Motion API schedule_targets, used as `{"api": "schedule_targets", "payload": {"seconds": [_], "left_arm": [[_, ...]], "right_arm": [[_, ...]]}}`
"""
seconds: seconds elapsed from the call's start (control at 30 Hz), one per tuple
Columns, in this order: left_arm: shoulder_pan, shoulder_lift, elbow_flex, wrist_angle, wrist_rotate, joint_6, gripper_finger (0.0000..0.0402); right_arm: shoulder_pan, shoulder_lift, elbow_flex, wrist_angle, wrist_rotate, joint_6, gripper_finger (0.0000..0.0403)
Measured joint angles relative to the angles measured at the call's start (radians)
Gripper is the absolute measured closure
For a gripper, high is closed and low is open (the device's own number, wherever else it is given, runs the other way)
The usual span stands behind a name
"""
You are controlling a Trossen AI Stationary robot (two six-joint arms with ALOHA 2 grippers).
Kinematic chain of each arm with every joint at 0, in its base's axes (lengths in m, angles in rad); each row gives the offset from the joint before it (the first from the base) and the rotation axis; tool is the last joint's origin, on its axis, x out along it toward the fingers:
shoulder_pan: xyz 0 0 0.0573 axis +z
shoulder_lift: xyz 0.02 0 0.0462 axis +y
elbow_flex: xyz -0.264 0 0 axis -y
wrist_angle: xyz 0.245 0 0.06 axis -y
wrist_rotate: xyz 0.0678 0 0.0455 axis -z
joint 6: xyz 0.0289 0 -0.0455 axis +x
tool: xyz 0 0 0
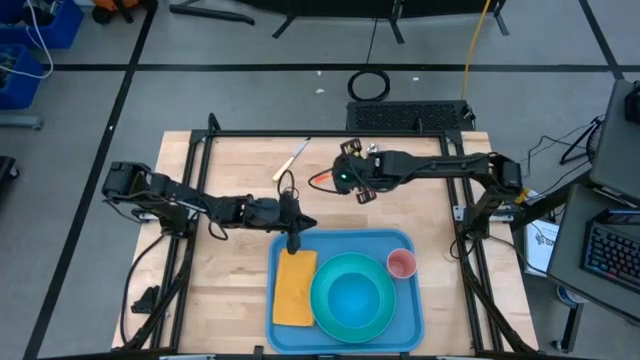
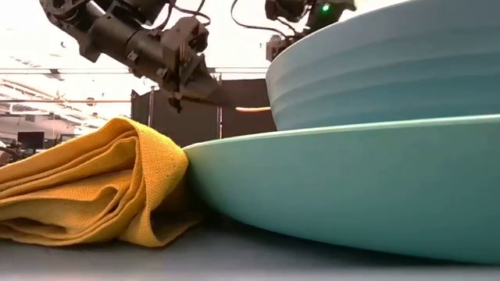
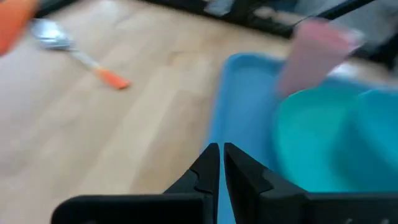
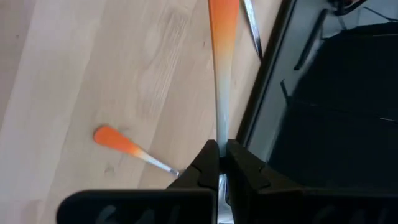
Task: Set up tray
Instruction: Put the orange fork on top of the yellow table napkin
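Utensil-fetching step: right gripper [image 4: 218,163] fingers pinch an orange-handled utensil [image 4: 222,37] above the tabletop, left gripper [image 1: 294,243] fingers nearly shut (empty) over the tray [image 1: 410,305] edge; next, carry it to the tray.

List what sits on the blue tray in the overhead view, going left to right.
Yellow-orange napkin → turquoise plate with a bowl on it → pink cup, all on the tray. The left pincer hangs over the napkin's far end.
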Motion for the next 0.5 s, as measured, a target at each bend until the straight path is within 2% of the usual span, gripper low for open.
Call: {"api": "schedule_targets", "payload": {"seconds": [0.07,0.13,0.3,0.4,0.5], "left_arm": [[-0.013,0.000,0.000,-0.025,-0.071,0.011,0.0373],[-0.020,0.000,0.000,-0.024,-0.084,0.036,0.0362],[-0.029,0.000,0.000,-0.003,-0.084,0.037,0.0292],[-0.008,0.000,0.000,-0.026,-0.027,-0.019,0.0240],[0.017,0.000,0.000,-0.033,0.074,-0.060,0.0197]], "right_arm": [[0.013,-0.043,-0.043,0.017,0.005,0.005,0.0402],[0.035,-0.079,-0.084,0.039,0.025,0.006,0.0402],[0.110,-0.135,-0.162,0.093,0.047,-0.033,0.0402],[0.159,-0.138,-0.194,0.097,0.105,-0.080,0.0402],[0.200,-0.136,-0.228,0.132,0.136,-0.115,0.0402]]}}
